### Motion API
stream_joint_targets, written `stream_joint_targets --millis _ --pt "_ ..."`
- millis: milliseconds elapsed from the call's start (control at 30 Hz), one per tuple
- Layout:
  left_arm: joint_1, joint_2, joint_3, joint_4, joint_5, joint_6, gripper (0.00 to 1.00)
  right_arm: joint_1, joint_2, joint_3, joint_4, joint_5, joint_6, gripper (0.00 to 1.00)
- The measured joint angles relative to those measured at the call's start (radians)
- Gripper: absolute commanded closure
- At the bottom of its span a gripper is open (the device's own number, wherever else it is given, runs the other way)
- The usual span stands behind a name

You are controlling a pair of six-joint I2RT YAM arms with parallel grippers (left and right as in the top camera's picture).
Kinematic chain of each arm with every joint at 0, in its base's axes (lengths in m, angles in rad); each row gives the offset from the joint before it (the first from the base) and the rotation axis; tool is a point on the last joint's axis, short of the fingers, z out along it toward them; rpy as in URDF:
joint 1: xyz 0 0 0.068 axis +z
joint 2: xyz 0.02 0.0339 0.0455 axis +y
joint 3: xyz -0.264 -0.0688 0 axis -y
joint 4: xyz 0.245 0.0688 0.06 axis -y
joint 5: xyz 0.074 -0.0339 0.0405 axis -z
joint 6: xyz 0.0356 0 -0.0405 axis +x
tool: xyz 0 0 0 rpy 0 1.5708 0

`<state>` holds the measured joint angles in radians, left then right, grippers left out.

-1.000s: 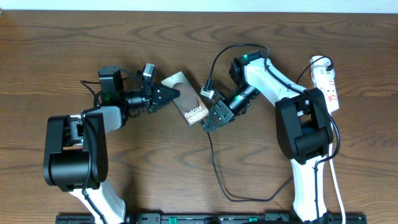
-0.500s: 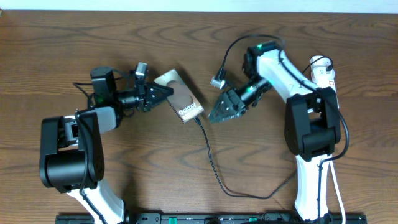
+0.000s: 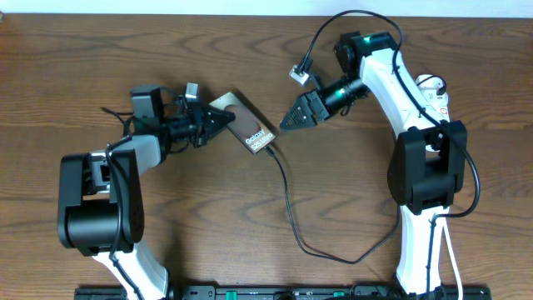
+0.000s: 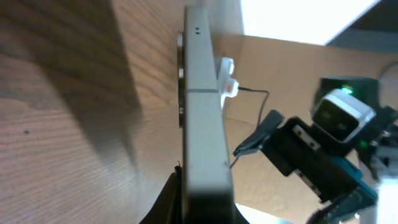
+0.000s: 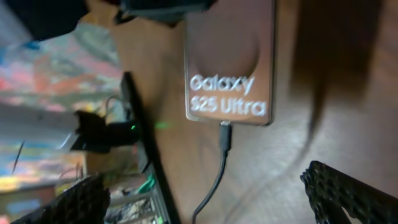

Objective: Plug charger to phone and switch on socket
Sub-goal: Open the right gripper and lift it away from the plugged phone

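Observation:
The phone (image 3: 246,126) is held slanted above the table, and my left gripper (image 3: 220,122) is shut on its far end. The left wrist view shows the phone (image 4: 202,124) edge-on between the left gripper's (image 4: 202,211) fingers. The charger (image 3: 287,200) runs as a thin black cable from the phone's labelled end down across the table. In the right wrist view its plug (image 5: 225,134) sits in the phone (image 5: 230,56) below the "Galaxy" label. My right gripper (image 3: 286,125) is open and apart from the phone, with nothing between its fingers (image 5: 348,193). The socket (image 3: 440,102) lies at the far right, partly behind the right arm.
The charger cable loops near the table's front (image 3: 333,257) and rises toward the right arm's base (image 3: 420,242). A robot cable (image 3: 333,21) arcs over the right wrist. The left arm's base (image 3: 96,208) stands at the front left.
My right gripper has opened, let go of the charger plug and drawn back up and to the right. The plug stays in the phone. The left gripper keeps its hold.

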<state>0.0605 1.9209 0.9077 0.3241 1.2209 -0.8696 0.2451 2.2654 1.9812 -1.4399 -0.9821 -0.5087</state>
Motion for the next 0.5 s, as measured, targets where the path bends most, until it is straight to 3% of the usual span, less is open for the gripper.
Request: stream_joint_targets --millis 300,500 --pt "-0.027 0.047 0.051 -0.187 -0.179 0.041 0.93 0.0 0.0 0.001 0.037 0.04 0.126 0.01" --pt "-0.028 0.057 0.053 -0.227 -0.228 0.07 0.9 0.0 0.0 0.001 0.037 0.042 0.143 0.01"
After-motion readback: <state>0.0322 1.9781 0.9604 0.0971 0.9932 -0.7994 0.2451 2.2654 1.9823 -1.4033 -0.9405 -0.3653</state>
